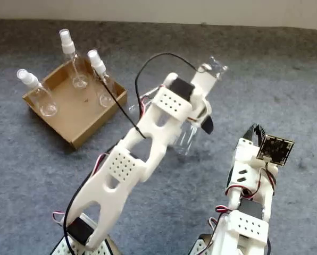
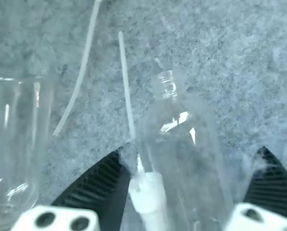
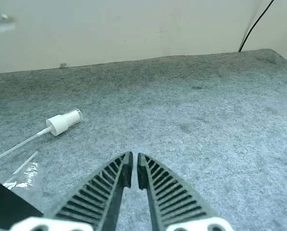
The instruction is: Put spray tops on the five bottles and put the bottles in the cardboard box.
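Three capped bottles (image 1: 76, 61) are seen standing inside the cardboard box (image 1: 100, 125), each fitted with a white spray top; the box is set on the grey carpeted surface (image 1: 286, 79), toward its far left corner in the high view. The left claw (image 2: 190, 154) is held out over the middle of the surface with its fingers (image 2: 97, 183) spread wide apart; an uncapped clear bottle (image 2: 182, 139) is framed between them, its open neck pointed away from the wrist; a loose spray top (image 2: 146, 192) is lodged beside that bottle, next to one finger, with its thin tube laid along the bottle's side; whether the fingers press on either cannot be told. A second uncapped bottle (image 2: 13, 144) is seen just beside the claw, under the left arm in the high view; another thin white tube (image 2: 81, 72) is laid on the carpet near it. The right claw (image 3: 134, 159) is held well above the surface with its fingers brought almost together, and nothing is gripped; another spray top (image 3: 64, 122) is laid on its side on the carpet ahead of it, well apart from the fingertips.
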